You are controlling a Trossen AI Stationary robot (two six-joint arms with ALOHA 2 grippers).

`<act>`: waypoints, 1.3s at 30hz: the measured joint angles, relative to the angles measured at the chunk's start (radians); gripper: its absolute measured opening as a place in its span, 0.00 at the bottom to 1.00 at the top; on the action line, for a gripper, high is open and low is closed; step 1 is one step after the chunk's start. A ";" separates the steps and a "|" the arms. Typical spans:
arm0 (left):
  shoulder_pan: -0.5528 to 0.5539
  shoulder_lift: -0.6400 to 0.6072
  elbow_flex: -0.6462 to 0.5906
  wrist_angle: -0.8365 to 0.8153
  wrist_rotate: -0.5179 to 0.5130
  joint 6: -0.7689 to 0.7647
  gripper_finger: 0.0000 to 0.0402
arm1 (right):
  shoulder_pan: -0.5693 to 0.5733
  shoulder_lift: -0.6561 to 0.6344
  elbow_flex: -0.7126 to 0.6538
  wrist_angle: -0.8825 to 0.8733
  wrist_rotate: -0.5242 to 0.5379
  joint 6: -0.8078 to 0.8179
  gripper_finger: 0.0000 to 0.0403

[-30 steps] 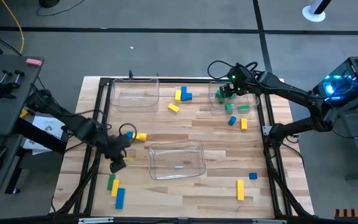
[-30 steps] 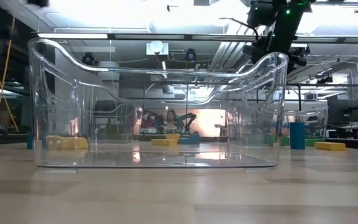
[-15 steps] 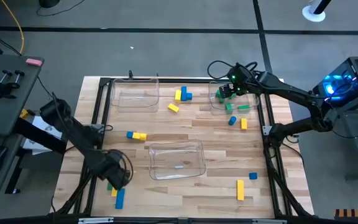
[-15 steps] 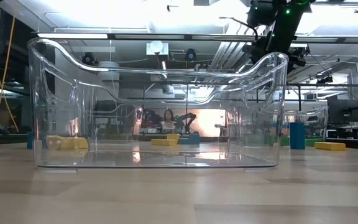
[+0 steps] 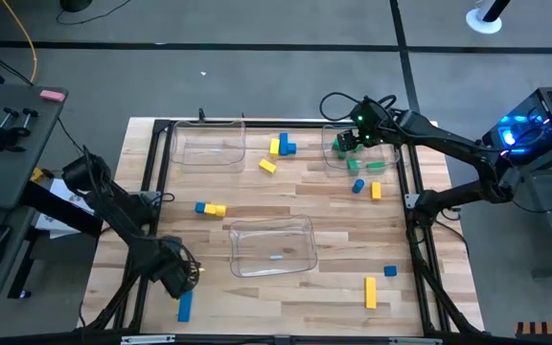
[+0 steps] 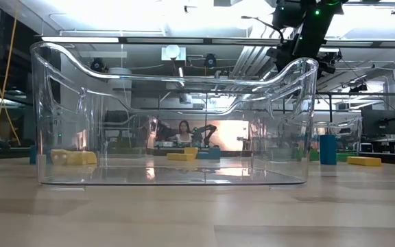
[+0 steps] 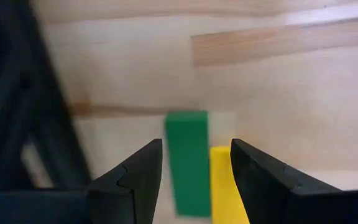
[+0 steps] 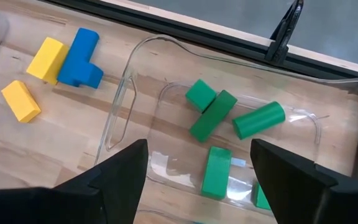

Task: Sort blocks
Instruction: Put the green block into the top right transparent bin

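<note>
Left gripper point(image 7: 191, 163) down low at the bench's point(image 5: 257, 196) near-left corner, jaws parted and straddling a green bar point(image 7: 188, 162) that lies flat, long axis running straight ahead between the fingers point(image 7: 135, 180). Yellow bar point(image 7: 225, 183) alongside it, touching, parallel, also partly inside the gap. Nothing gripped so far as can be seen. From above, left gripper point(image 5: 175, 273) covers both bars; blue bar point(image 5: 184, 306) just beside, long axis toward the near edge.

Right gripper point(image 5: 357, 134) hovering over the far-right bin point(image 8: 166, 93), jaws wide apart, empty. In that bin, several green blocks point(image 8: 211, 115): two touching at an angle, a cylinder point(image 8: 258, 119) lying on its side, one more bar pointing toward the wrist camera.

Elsewhere on the bench: yellow and blue blocks point(image 5: 282, 146) clustered between the two far bins, a blue-and-yellow pair point(image 5: 210, 208) left of centre, long axis across the bench, and a yellow bar point(image 5: 370, 292) near the front right. Centre bin point(image 5: 273, 245) and far-left bin point(image 5: 208, 144) clear-walled.
</note>
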 joint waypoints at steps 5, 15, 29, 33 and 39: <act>0.017 0.000 -0.058 0.052 0.004 -0.003 0.44 | 0.000 0.000 0.000 0.000 -0.004 -0.002 0.70; 0.015 -0.003 -0.083 0.109 0.004 -0.003 0.41 | 0.000 0.000 0.000 -0.004 -0.021 -0.003 0.70; 0.049 -0.136 -0.088 -0.005 -0.226 0.134 0.14 | 0.000 -0.001 0.000 0.019 -0.029 -0.031 0.70; 0.139 -0.314 -0.087 -0.072 -0.466 0.264 0.14 | 0.000 -0.034 0.000 0.119 -0.150 -0.081 0.70; 0.377 -0.581 -0.085 0.048 -0.890 0.618 0.14 | 0.060 -0.074 0.000 0.340 -0.504 -0.011 0.70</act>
